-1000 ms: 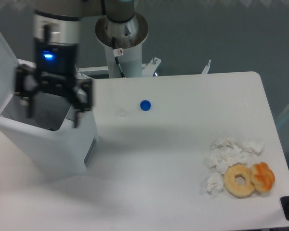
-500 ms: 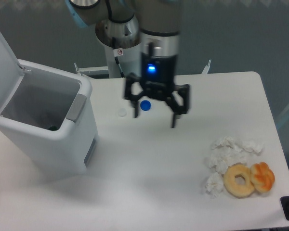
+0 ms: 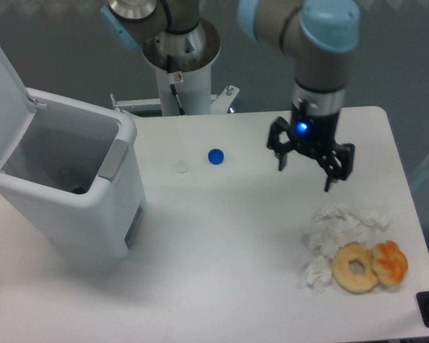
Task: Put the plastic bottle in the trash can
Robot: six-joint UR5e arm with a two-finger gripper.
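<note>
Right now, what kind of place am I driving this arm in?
Probably a lab test bench, not a real kitchen: a white table with the arm's pedestal at its edge, an open-lidded trash can, and staged clutter, tissue wads and a doughnut.

Soft, even overhead light falls on the white surface (image 3: 222, 236), which reads bright but not blown out, with only faint, diffuse shadows beside the trash can (image 3: 71, 186) and under the end effector (image 3: 307, 170). The grey backdrop beyond the far edge is dim. The picture is slightly soft and low in detail throughout, and a blue indicator light glows on the end effector's body.
</note>
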